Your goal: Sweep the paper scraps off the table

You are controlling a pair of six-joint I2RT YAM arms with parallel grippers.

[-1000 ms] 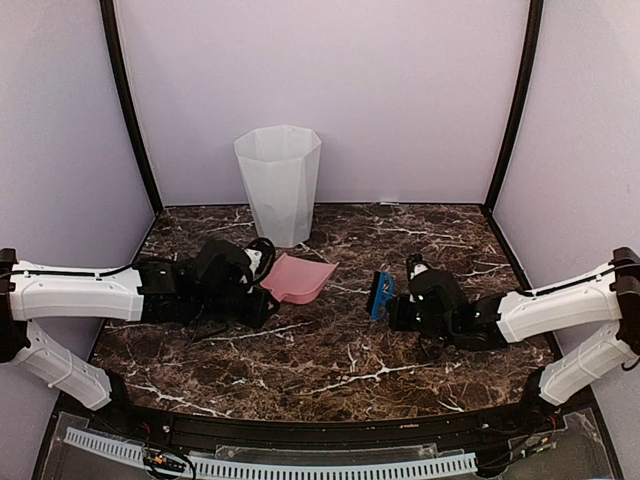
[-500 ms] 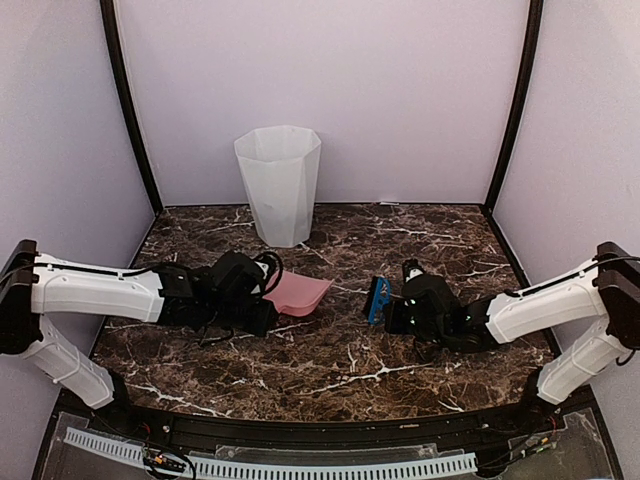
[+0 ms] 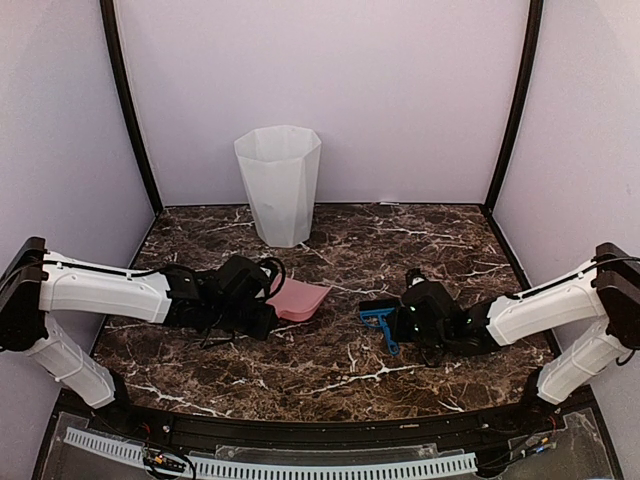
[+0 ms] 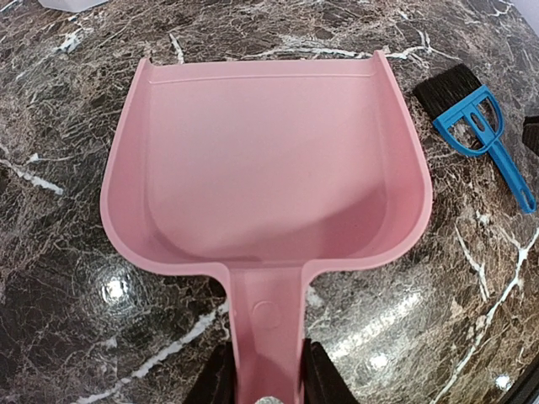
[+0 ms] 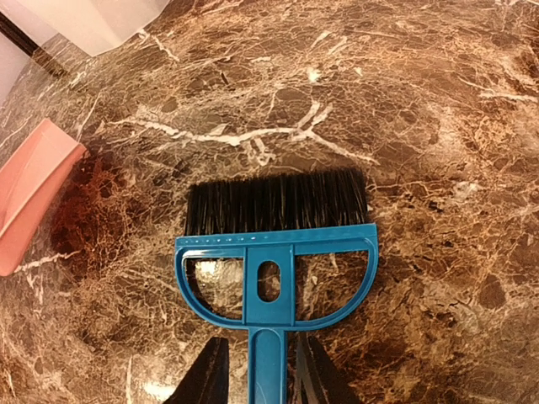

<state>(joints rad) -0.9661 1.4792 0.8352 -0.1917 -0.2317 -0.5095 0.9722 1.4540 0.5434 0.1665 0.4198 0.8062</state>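
No paper scraps show in any view. My left gripper (image 3: pixel 262 305) (image 4: pixel 268 372) is shut on the handle of the pink dustpan (image 3: pixel 300 298) (image 4: pixel 265 168), which rests flat and empty on the table (image 3: pixel 330 370). To its right lies the blue hand brush (image 3: pixel 378 320) (image 5: pixel 274 244) (image 4: pixel 467 122), flat on the marble with its black bristles pointing away from my right arm. My right gripper (image 3: pixel 400 325) (image 5: pixel 263 372) is open, with one jaw on each side of the brush handle and a gap showing on both sides.
A white faceted bin (image 3: pixel 279 185) (image 5: pixel 93 17) stands at the back of the table, behind the dustpan. Lilac walls close off the back and both sides. A black rim runs along the front edge (image 3: pixel 320 432).
The right gripper has opened, and the brush went from standing on edge to lying flat on the table. The left arm shifted the dustpan slightly down.
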